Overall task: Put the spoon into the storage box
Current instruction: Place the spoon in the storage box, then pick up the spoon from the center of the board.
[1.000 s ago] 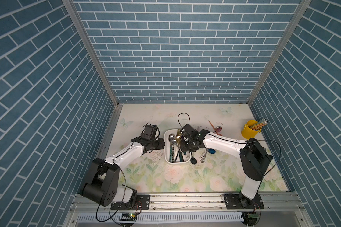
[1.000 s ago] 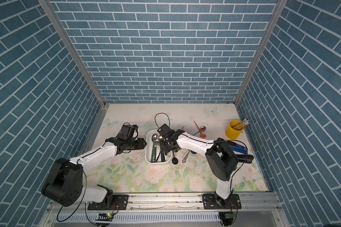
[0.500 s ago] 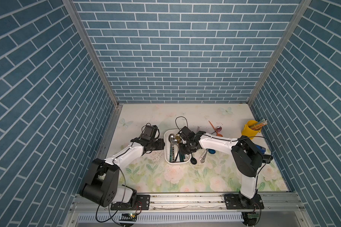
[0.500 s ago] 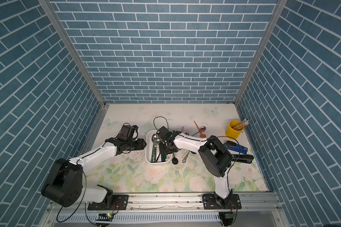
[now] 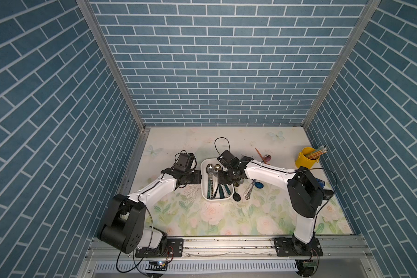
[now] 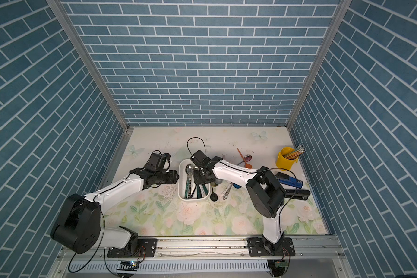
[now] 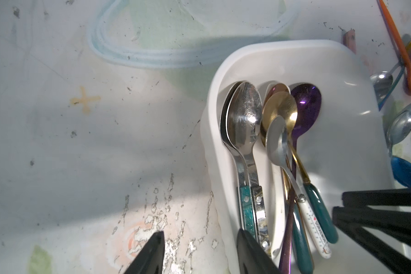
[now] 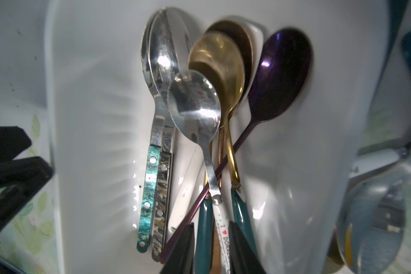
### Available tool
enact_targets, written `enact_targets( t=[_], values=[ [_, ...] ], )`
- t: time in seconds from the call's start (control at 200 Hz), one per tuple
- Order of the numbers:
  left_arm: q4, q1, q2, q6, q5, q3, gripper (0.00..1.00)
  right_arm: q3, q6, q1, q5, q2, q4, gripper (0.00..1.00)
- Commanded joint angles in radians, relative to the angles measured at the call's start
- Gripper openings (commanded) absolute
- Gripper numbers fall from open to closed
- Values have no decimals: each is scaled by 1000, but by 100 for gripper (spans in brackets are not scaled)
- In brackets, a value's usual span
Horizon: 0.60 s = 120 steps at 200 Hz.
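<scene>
Quick headcount from where I'm standing: two robot arms [image 5: 154, 190], one white storage box [image 5: 203, 187], and six spoons [image 8: 195, 104] in it that I can pick out for sure, maybe a seventh white one underneath. At least five loose spoons [image 5: 236, 197] on the table [image 5: 226, 216], one yellow cup [image 5: 304, 164], a bunch of pencils [image 5: 319, 152] I can't count, and what look like two staplers [image 6: 289, 180].
</scene>
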Motion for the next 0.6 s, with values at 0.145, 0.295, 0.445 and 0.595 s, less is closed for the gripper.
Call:
enact_targets(
  t=[0.145, 0.295, 0.445, 0.595],
  values=[
    [-51, -45, 23, 38, -48, 47, 55, -39, 27, -45, 141, -198, -75, 29],
    [-59, -58, 28, 42, -71, 69, 55, -215, 103, -103, 176, -334, -57, 33],
    [-54, -62, 24, 42, -75, 68, 56, -460, 181, -186, 132, -468, 50, 34],
    [-51, -61, 25, 33, -72, 64, 56, -573, 194, -220, 101, -464, 124, 34]
  ],
)
